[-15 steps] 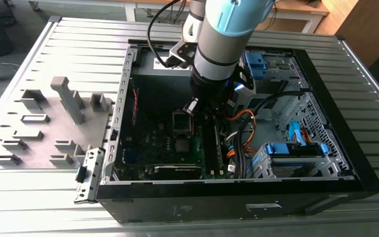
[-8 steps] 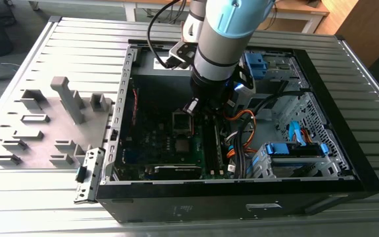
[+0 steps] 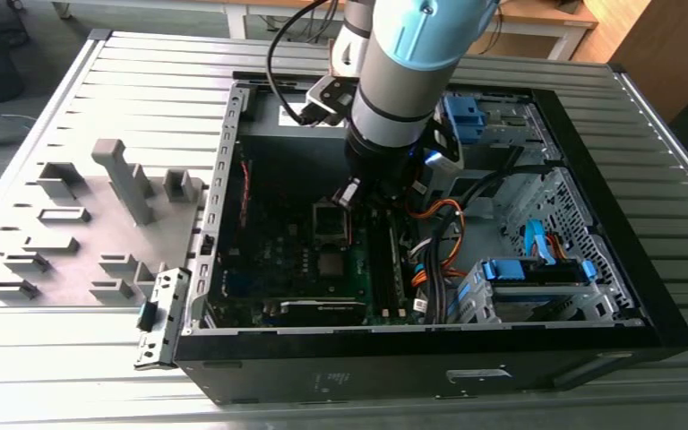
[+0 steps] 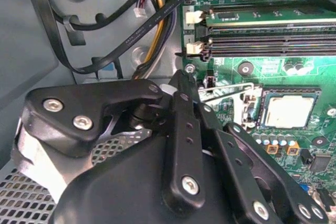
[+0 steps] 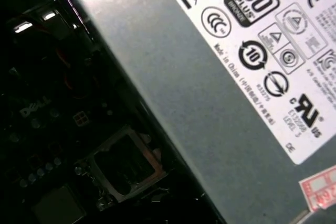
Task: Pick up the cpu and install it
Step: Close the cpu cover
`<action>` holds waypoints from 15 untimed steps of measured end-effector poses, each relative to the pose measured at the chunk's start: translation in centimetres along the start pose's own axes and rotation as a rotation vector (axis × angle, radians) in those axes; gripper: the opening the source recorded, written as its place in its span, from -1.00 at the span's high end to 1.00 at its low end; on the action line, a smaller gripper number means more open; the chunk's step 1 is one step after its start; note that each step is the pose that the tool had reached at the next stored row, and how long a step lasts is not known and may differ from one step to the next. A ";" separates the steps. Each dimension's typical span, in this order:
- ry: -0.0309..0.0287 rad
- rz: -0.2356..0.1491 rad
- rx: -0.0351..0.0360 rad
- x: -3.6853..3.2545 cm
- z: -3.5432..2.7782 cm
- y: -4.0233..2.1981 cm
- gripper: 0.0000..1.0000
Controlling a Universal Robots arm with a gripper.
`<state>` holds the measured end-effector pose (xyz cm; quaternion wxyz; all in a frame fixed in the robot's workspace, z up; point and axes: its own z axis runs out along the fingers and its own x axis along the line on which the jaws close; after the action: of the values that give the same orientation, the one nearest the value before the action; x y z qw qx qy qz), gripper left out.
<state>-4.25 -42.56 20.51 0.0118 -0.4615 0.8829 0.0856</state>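
A pale tan-grey square that looks like the cpu [image 4: 286,111] lies flat inside the black socket frame on the green motherboard [image 4: 247,66]. Beside it the metal load plate [image 4: 244,106] stands hinged open with its wire lever [image 4: 226,92] raised. The first wrist view shows the same open plate [image 5: 126,166] with a dull square [image 5: 58,205] past it. In the exterior view my gripper [image 3: 358,193] hangs inside the open computer case, just above the plate [image 3: 330,224] and socket [image 3: 333,262]. The gripper's black linkage [image 4: 181,80] hides whatever is between its tips.
The grey power-supply box [image 5: 220,77] is close beside the arm. Memory slots [image 4: 268,38] and black and orange cables [image 4: 147,19] run near the socket. Blue drive brackets [image 3: 536,269] fill the case's exterior-view right. Grey blocky fixtures [image 3: 123,179] stand on the slatted table [image 3: 81,358] outside.
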 end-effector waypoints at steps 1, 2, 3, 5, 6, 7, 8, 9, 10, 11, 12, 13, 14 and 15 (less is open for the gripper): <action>0.0000 0.000 0.0000 0.02 0.00 0.01 0.79; 0.0000 0.000 0.0000 0.03 0.00 0.03 0.79; 0.0000 0.000 0.0000 0.05 0.00 0.05 0.79; -0.0005 0.000 -0.0004 0.07 0.01 0.08 0.79; -0.0008 0.000 -0.0007 0.09 0.01 0.10 0.79; -0.0012 0.000 -0.0010 0.10 0.01 0.11 0.79; -0.0016 0.000 -0.0012 0.10 0.01 0.13 0.79; -0.0020 0.000 -0.0014 0.11 0.01 0.13 0.79; -0.0023 0.000 -0.0017 0.11 0.01 0.14 0.79; -0.0028 0.000 -0.0021 0.11 0.01 0.14 0.79; -0.0036 0.000 -0.0027 0.12 0.01 0.14 0.79; -0.0046 0.000 -0.0033 0.12 0.01 0.15 0.79; -0.0060 0.000 -0.0043 0.13 0.01 0.16 0.79; -0.0076 -0.001 -0.0055 0.14 0.01 0.17 0.79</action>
<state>-4.46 -42.58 20.51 0.0139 -0.4614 0.8825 0.0898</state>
